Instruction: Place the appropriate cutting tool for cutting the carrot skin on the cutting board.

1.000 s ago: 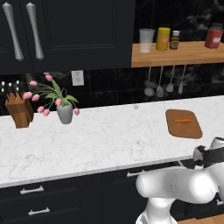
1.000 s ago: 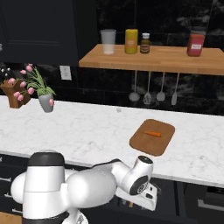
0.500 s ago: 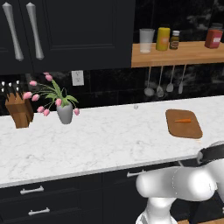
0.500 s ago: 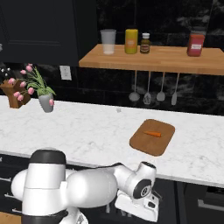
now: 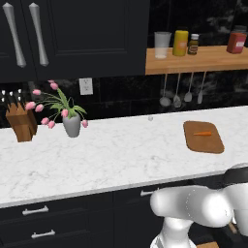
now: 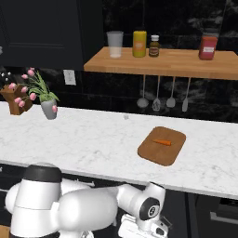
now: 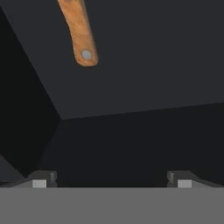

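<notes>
Gripper spread, inside dark drawer; wooden handle ahead. Carrot on cutting board.

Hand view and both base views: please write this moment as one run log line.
gripper: open, low, inside dark compartment | wooden handle: ahead, not gripped | carrot: on cutting board | counter: knife block, flower vase

orange carrot, brown cutting board, white-grey marbled counter.

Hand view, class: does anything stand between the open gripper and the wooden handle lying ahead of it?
Nothing visible does. The orange-brown wooden handle with a metal rivet lies on a bare dark compartment floor, and the space from the gripper up to it is unobstructed.
</notes>
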